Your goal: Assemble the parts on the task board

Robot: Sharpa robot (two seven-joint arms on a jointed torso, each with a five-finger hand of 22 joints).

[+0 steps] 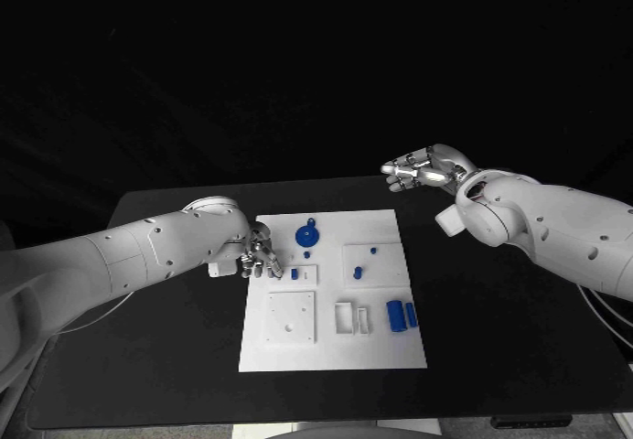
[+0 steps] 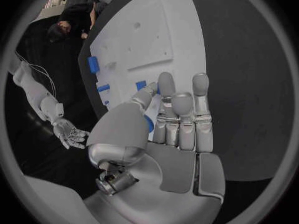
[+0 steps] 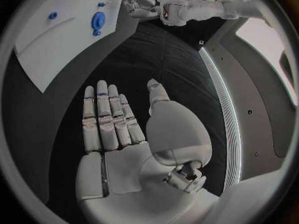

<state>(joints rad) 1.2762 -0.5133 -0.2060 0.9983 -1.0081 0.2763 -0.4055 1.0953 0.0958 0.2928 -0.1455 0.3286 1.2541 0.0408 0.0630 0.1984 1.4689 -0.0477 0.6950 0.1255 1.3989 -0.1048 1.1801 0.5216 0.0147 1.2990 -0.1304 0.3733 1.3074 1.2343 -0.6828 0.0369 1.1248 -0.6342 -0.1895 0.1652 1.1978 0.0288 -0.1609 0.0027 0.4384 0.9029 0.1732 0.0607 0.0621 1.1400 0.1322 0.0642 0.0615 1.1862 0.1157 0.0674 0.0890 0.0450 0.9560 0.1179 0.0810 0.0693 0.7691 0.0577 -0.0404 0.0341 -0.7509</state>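
The white task board (image 1: 330, 352) lies in the middle of the black table. On it are a round blue part (image 1: 306, 236), three small blue pegs (image 1: 373, 248) (image 1: 360, 271), a small blue piece (image 1: 295, 273) and two blue cylinders (image 1: 402, 314). My left hand (image 1: 253, 261) is at the board's left edge, fingers closed and most likely holding something small; the small blue piece (image 2: 141, 85) lies just past its fingertips. My right hand (image 1: 423, 169) is raised beyond the board's far right corner, its palm flat and bare (image 3: 115, 129).
White fixtures on the board: a square plate with holes (image 1: 292, 315), a small bracket (image 1: 352, 317) and a raised plate (image 1: 382, 265). Bare black table (image 1: 514, 347) runs on both sides of the board.
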